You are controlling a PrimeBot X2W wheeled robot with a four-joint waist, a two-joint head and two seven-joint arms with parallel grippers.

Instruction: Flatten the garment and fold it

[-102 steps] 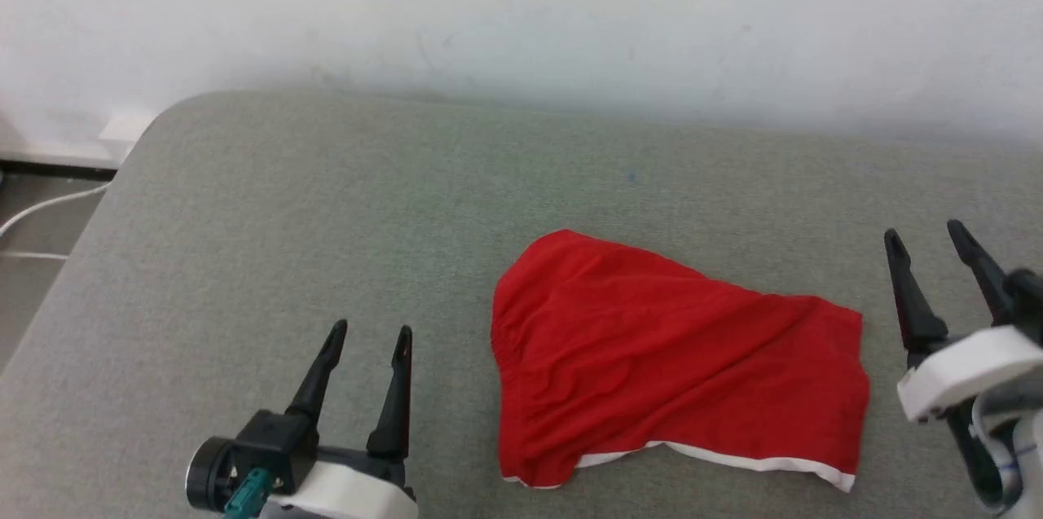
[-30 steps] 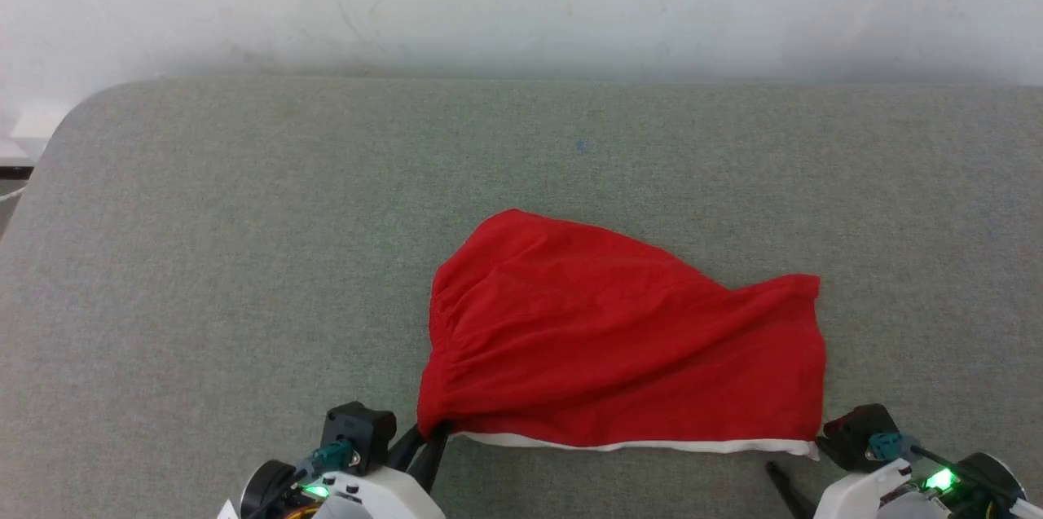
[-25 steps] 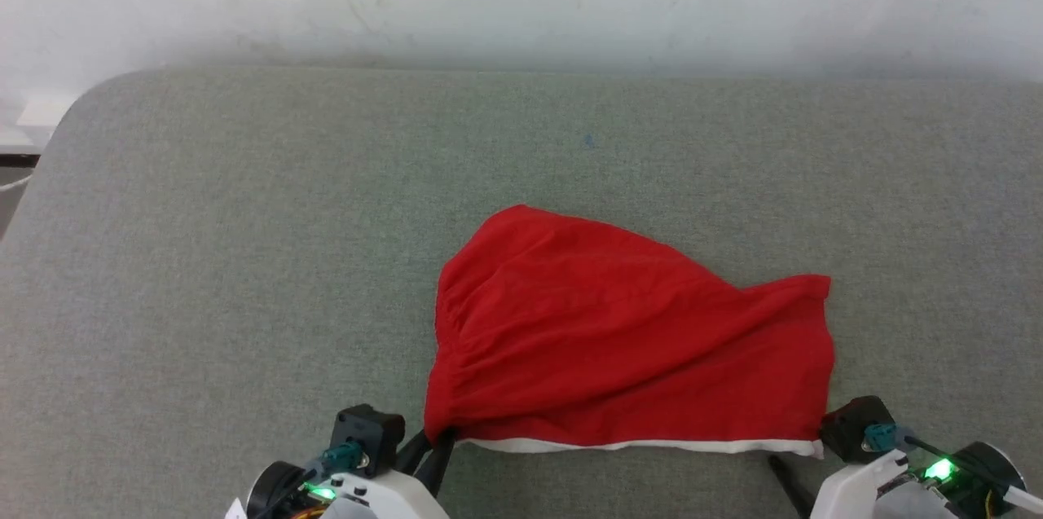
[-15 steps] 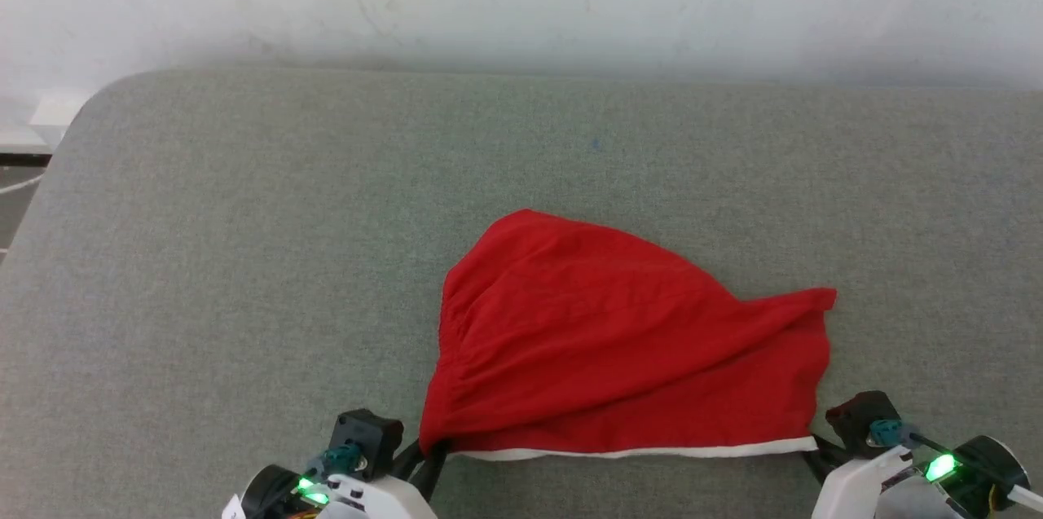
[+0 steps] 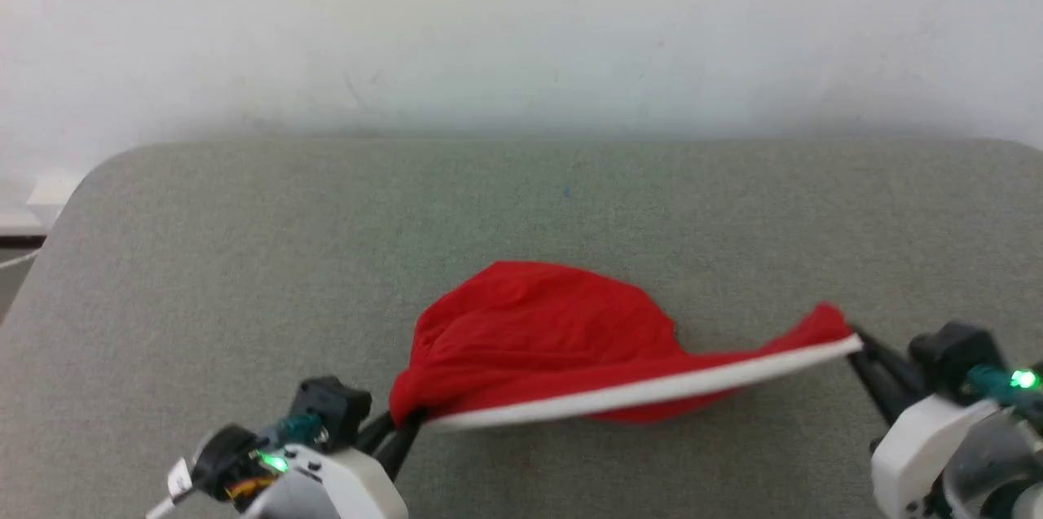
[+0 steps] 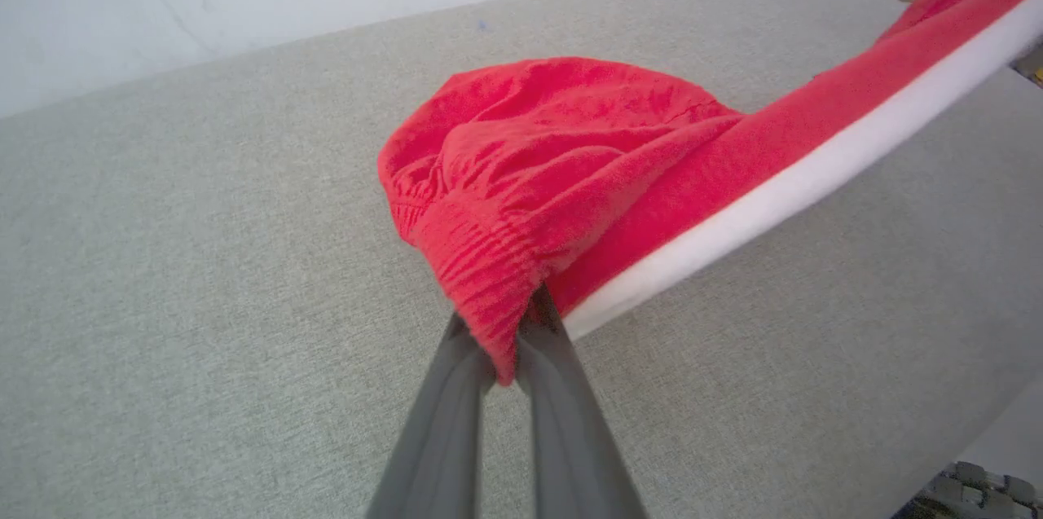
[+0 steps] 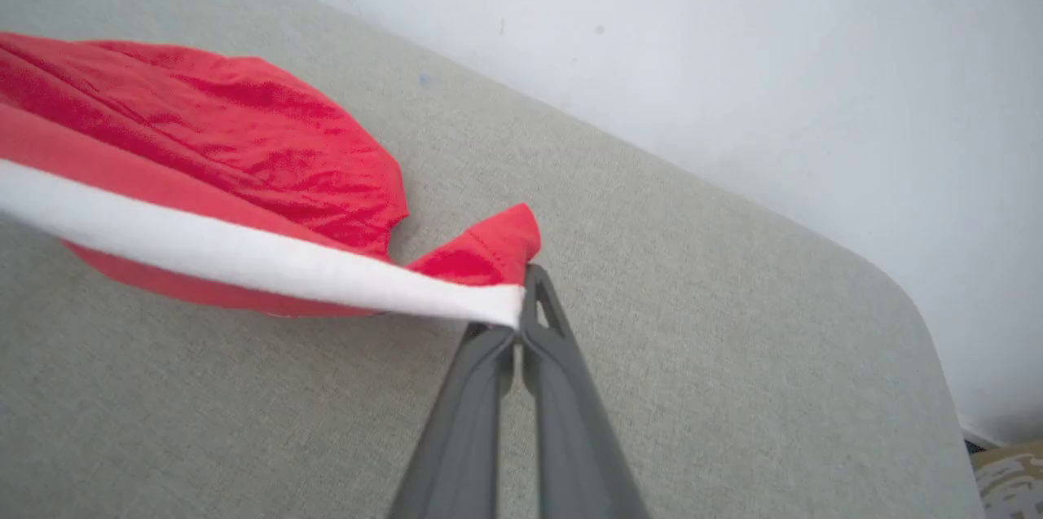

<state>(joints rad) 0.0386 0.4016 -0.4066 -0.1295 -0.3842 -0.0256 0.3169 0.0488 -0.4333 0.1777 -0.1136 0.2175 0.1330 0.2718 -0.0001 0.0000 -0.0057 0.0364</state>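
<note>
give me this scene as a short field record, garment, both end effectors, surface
garment: red shorts, near edge held up, far part resting on the grey cushion
white band: stretched between the two grips
left end effector: shut on the elastic waistband end
right end effector: shut on the white band's end
backdrop: white wall

The garment point(image 5: 530, 332) is bright red with a white band point(image 5: 652, 391) at 6 o'clock, on a plain grey pad point(image 5: 244, 258).

no legible lettering on the garment point(image 5: 530, 323), no labels, numbers, signs
</note>
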